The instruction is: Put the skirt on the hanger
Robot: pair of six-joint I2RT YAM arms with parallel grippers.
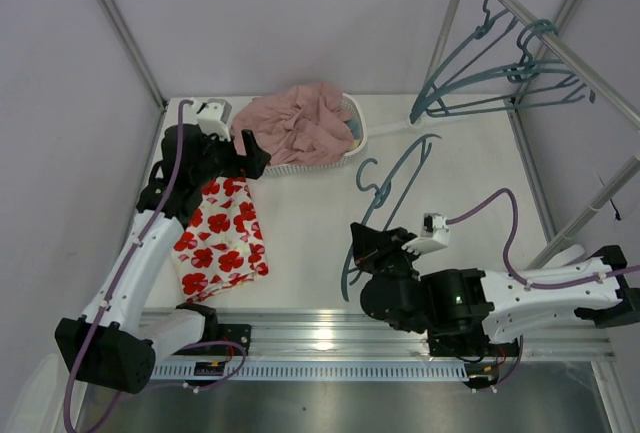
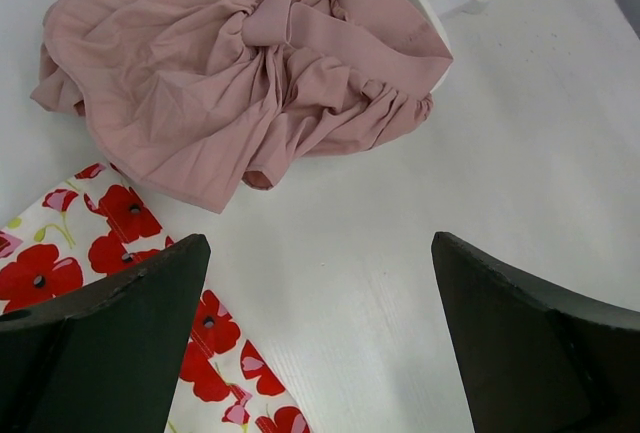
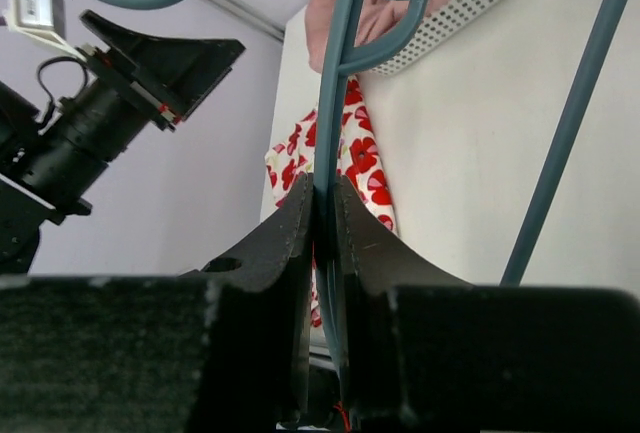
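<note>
The skirt, white with red flowers, lies flat on the table at the left. Its upper edge shows in the left wrist view and it shows behind the right fingers. My left gripper is open and empty over bare table, between the skirt's top corner and the pink garment. My right gripper is shut on the teal-grey hanger, gripping one arm near its lower end. The hanger slopes up from the jaws, its hook toward the basket.
A white basket at the table's back holds a plain dusty-pink garment, which spills over its rim. Several more teal hangers hang on a rail at the back right. Metal frame posts stand at both sides.
</note>
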